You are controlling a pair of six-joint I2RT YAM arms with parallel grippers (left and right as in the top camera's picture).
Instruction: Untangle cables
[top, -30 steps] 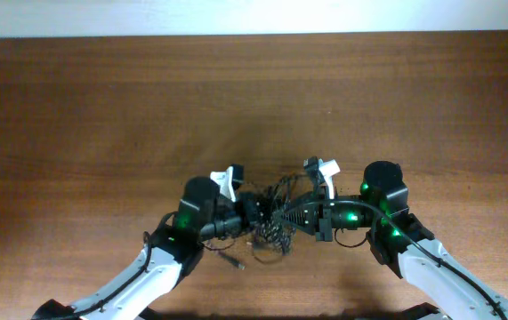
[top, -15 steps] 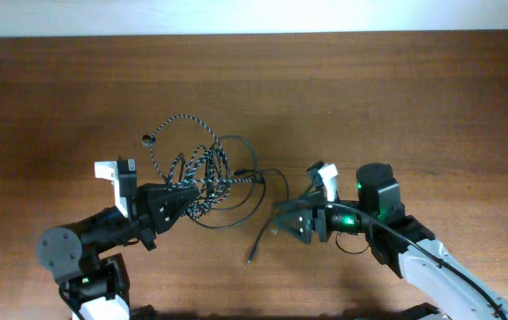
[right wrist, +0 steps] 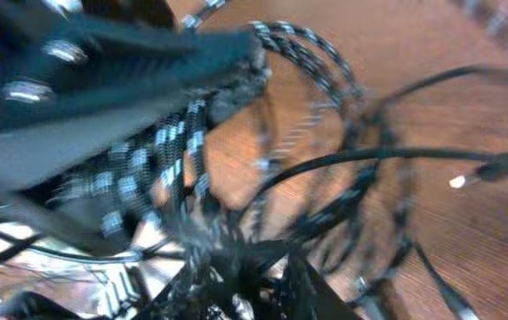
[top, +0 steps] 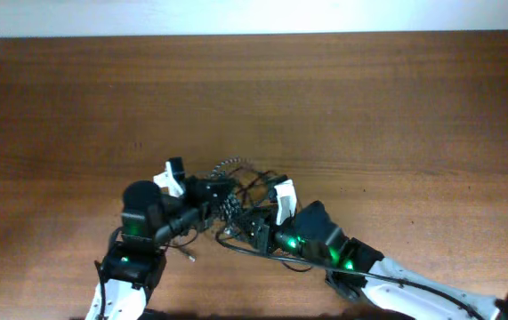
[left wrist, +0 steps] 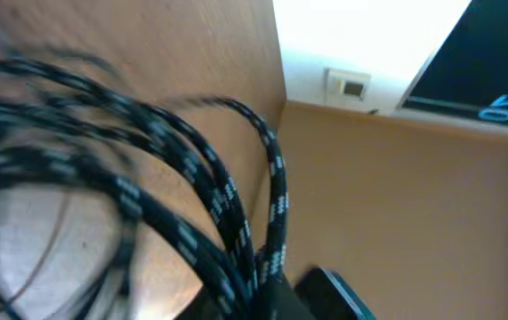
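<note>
Speckled black-and-white braided cable (left wrist: 274, 182) and thin black cable (right wrist: 369, 158) bunch between my left gripper (top: 221, 197) and right gripper (top: 250, 224); both jaws too blurry to tell.

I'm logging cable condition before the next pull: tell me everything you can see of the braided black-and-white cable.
The braided cable is a thin cord in a woven, fabric-looking sleeve, black speckled with white. It is bunched in several overlapping loops between the left gripper and right gripper, near the front middle of the table, with one loop arching toward the far side. The plain black cable threads through its loops. Blur hides whether either gripper pinches it, and its plug ends cannot be made out.
</note>
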